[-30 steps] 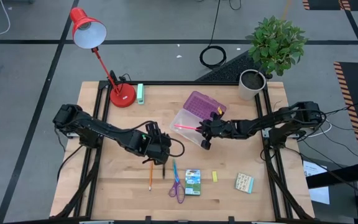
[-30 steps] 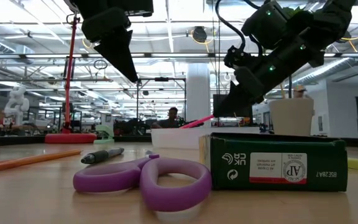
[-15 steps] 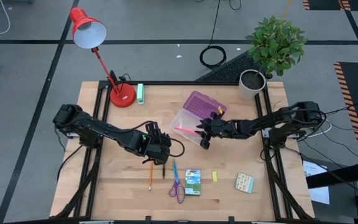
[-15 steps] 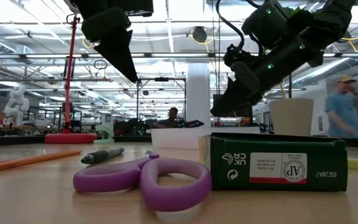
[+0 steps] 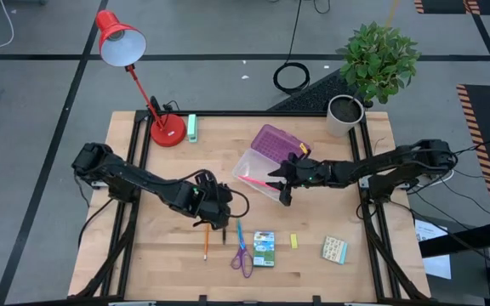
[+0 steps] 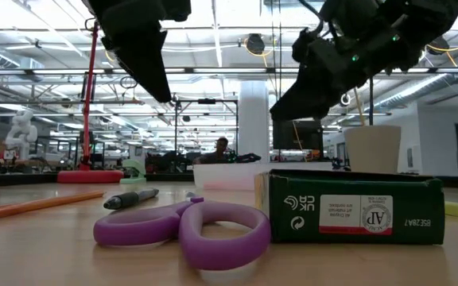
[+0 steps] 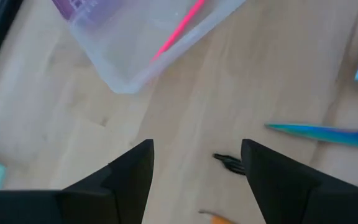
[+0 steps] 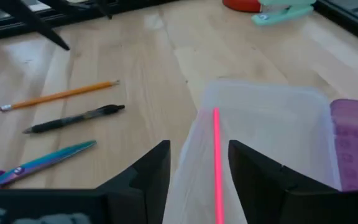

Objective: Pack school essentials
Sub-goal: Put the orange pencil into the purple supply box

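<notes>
Inside the clear case (image 5: pixel 253 172): one pink pencil (image 5: pixel 251 179).

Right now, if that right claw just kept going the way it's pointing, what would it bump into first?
Most likely the clear case, right ahead of the open right gripper, with the pink pencil lying inside. How high the gripper hangs above the case is unclear, so it might meet the rim or the pencil first.

High view looks straight down, low view level across the table (image 5: pixel 143 246), both wrist views apparently sharing the clear case (image 8: pixel 260 118).
</notes>
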Motion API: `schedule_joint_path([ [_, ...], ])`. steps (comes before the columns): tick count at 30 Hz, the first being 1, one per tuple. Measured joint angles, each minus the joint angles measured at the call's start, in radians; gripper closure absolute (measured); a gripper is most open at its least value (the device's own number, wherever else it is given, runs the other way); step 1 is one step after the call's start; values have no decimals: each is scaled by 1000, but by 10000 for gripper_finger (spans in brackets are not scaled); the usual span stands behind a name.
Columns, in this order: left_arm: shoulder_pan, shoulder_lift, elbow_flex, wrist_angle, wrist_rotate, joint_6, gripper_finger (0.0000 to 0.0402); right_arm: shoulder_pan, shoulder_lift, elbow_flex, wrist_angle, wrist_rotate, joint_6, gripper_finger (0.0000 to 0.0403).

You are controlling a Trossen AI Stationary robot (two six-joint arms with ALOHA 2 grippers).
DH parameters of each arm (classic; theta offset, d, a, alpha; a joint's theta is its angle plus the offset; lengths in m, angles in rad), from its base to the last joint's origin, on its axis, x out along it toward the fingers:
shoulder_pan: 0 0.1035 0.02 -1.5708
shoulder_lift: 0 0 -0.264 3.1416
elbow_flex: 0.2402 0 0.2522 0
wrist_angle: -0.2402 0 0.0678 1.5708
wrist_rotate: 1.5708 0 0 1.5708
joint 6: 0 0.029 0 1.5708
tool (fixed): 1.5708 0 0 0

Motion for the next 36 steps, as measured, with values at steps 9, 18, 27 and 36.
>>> schedule_joint_path([
  [9, -135, 0, -37, -14, 32, -264, 156, 31, -109, 1, -92, 4, -91, 246],
  [18, -287, 0, -133, -14, 191, -2, 156, 59, -118, 1, -94, 4, -176, 246],
  [27, -291, 0, -156, 5, 209, 704, 156, 58, -118, 1, -94, 4, -203, 246],
  [36, -191, 47, -155, 41, 311, 1137, 156, 58, -118, 0, -100, 4, -227, 246],
])
